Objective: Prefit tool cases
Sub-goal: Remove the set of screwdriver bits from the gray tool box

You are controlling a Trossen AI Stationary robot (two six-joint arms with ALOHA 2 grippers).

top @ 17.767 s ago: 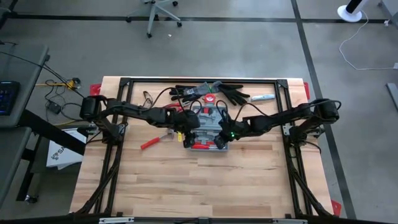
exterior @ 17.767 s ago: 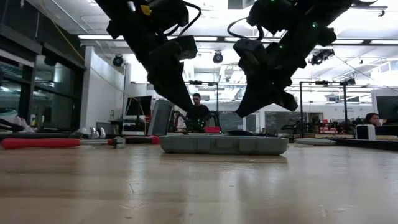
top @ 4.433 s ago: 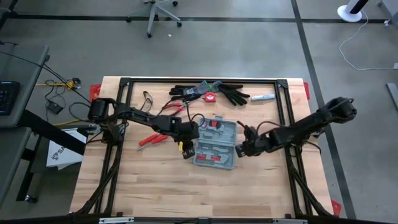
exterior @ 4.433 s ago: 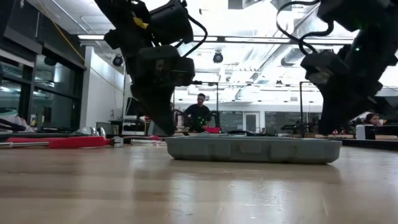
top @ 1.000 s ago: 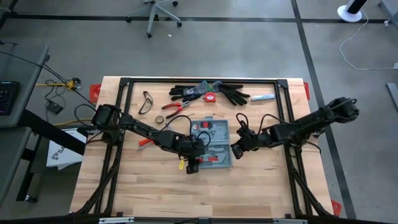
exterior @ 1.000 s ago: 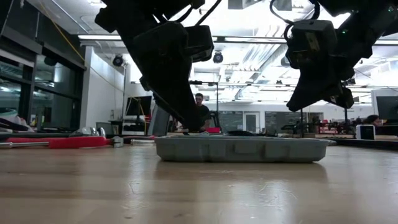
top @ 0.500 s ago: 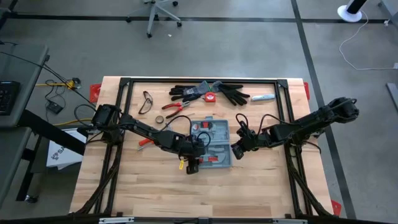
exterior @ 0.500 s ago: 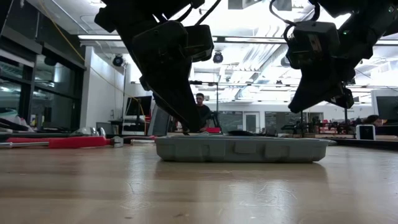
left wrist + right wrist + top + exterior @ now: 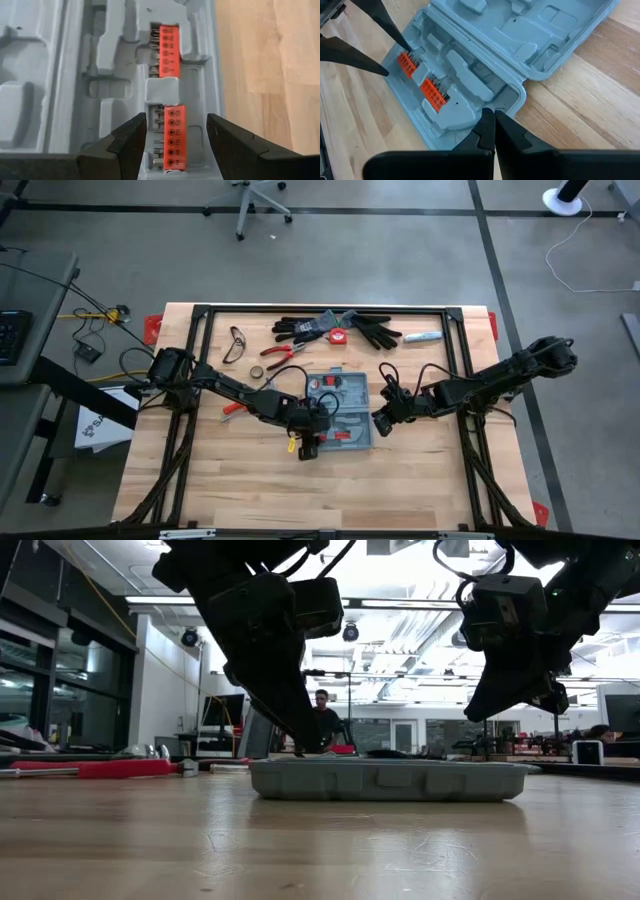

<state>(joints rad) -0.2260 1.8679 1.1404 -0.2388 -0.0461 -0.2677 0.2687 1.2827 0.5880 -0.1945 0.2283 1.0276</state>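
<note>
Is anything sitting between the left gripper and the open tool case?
Nothing visible. The left gripper is open directly over the tool case, straddling an orange bit holder seated in its tray.

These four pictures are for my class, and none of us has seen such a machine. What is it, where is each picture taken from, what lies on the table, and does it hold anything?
It is a robot with two dark arms at a wooden table, each ending in a two-finger claw. One picture looks straight down, one looks level across the tabletop, and two come from cameras on the wrists. In the middle lies an open grey-blue tool case with orange bit holders in its moulded tray. Along the far edge lie black gloves, pliers and safety glasses. The left claw stands open over one bit holder. The right claw is shut, at the case's edge. Neither holds anything.
</note>
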